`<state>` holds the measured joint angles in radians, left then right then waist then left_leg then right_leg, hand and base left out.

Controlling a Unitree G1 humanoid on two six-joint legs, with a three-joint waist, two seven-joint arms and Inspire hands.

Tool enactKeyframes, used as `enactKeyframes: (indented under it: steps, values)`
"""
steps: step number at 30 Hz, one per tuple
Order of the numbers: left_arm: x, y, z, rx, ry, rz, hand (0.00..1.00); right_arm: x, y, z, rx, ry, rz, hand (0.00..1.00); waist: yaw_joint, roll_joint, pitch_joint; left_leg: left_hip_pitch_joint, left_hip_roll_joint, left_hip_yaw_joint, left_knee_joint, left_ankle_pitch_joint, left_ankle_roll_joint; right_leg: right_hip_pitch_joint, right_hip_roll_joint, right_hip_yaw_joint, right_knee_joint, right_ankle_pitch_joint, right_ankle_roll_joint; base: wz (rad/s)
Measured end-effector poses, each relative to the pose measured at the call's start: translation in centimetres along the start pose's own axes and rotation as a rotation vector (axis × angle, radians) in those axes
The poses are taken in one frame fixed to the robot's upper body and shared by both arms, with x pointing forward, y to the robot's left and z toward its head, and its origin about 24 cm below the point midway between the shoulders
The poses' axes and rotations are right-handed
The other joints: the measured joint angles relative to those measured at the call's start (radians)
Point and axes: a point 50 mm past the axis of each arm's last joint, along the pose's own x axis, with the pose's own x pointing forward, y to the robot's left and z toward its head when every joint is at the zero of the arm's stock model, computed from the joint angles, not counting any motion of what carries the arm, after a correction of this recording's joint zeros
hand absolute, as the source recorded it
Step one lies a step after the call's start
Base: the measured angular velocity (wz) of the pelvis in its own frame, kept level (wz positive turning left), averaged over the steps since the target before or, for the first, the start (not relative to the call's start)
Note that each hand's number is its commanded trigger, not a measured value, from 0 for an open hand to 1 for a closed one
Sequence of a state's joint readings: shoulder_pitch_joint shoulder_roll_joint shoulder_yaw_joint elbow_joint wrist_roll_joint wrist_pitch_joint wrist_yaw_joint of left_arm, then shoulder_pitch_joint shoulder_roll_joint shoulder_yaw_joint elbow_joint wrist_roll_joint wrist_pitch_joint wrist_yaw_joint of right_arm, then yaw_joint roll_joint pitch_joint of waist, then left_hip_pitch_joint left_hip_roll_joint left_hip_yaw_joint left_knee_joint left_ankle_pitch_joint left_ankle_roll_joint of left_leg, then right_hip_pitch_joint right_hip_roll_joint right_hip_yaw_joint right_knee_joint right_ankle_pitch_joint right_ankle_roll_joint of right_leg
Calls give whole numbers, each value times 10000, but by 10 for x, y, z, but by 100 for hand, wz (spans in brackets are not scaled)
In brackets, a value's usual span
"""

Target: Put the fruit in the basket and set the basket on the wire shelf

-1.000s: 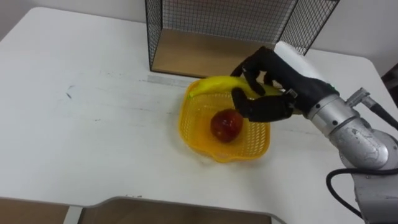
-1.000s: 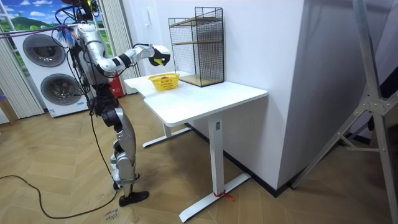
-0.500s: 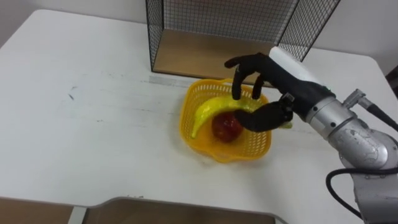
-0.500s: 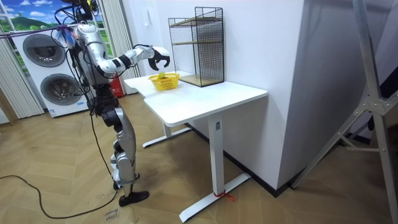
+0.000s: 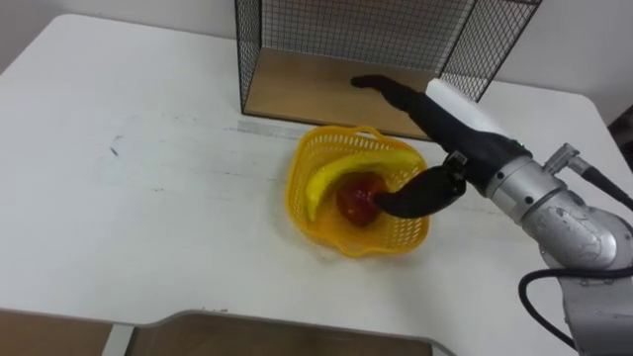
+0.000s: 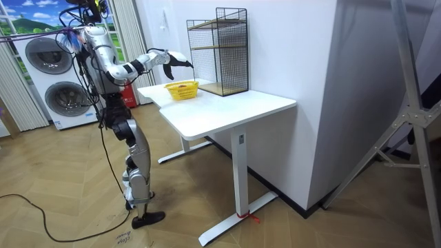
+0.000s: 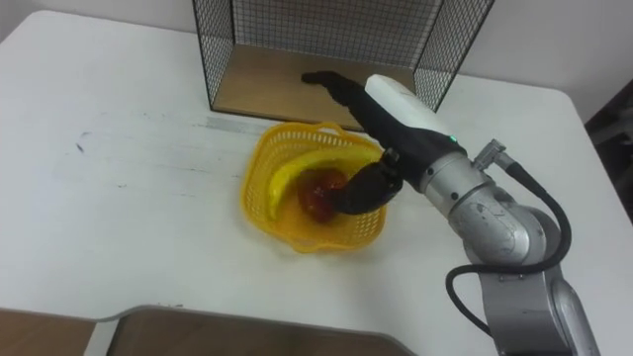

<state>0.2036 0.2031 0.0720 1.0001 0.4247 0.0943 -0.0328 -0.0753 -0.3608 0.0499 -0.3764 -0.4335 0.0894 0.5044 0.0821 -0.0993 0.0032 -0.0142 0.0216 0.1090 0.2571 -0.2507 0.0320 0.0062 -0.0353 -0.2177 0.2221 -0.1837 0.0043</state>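
Observation:
A yellow mesh basket (image 5: 305, 212) (image 7: 259, 208) (image 6: 181, 89) sits on the white table (image 5: 148, 168) in front of the wire shelf (image 5: 297, 40) (image 7: 257, 40) (image 6: 219, 52). A yellow banana (image 5: 341, 176) (image 7: 297, 172) and a red apple (image 5: 358, 201) (image 7: 318, 197) lie inside it. My right hand (image 5: 445, 114) (image 7: 391, 104) (image 6: 172, 59) hovers over the basket's right side, open, fingers stretched toward the shelf and thumb hanging by the basket's rim. It holds nothing.
The shelf has a wooden base board (image 5: 307, 89) open toward the basket. The table's front edge (image 5: 148, 321) runs near me. In the room view I stand at the table's end, with washing machines (image 6: 48, 83) behind me.
My right hand let go of the banana, which dropped into the basket beside the apple. The fingers then straightened out over the basket.

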Motion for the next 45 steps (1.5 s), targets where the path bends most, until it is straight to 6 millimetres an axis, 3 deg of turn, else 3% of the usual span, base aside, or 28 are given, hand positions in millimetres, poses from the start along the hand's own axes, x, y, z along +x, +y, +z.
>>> enactKeyframes:
  steps: [16, 23, 32, 34, 38, 40, 45]
  values:
    - [-1, -2, -5, -214, 61, -60, 0, -4, 2, -5, 708, 27, -190, 0, 40, 40, 28, 195, -5, 19, 0, 0, 0, 124, 16, 172, -11, 0, 0, 0]
    - [-2, -13, -28, -2336, 924, -208, 0, -15, -14, -15, 2196, -30, -2029, 0, -201, 176, 64, 67, 0, -94, 131, -10, 1, 143, 8, 42, -12, 1, 1, 6]
    - [-10, -7, -57, -6271, 1772, 1421, 0, -49, -28, -61, 3716, 1513, -5240, 0, -334, 697, -19, 200, -20, -158, 100, -5, 1, 334, -88, -65, 6, 0, -1, 2]
    - [-11, 1, -60, -7379, 1910, 2159, 0, -60, -28, -71, 3956, 2020, -5886, 0, -383, 778, -59, 187, -31, -157, 101, 3, 7, 332, -106, -86, -6, -1, 0, 0]
    - [-13, 24, -60, -8906, 1777, 3873, 0, -72, -35, -78, 4193, 2342, -6971, 0, -506, 844, -45, 182, -49, -181, 102, 9, 17, 329, -121, -86, -2, -4, 3, 0]
    - [-17, 43, -56, -9764, 1437, 5116, 0, -80, -36, -85, 4866, 2536, -7747, 0, -452, 847, -51, 203, -72, -189, 66, 17, 27, 326, -141, -101, 3, -9, 12, 0]
    - [-32, 87, -42, -11527, 537, 7786, 0, -93, -26, -96, 4714, 3645, -8333, 0, -356, 932, -71, 266, -119, -171, -62, 52, 45, 285, -127, -37, 23, -12, 24, -4]
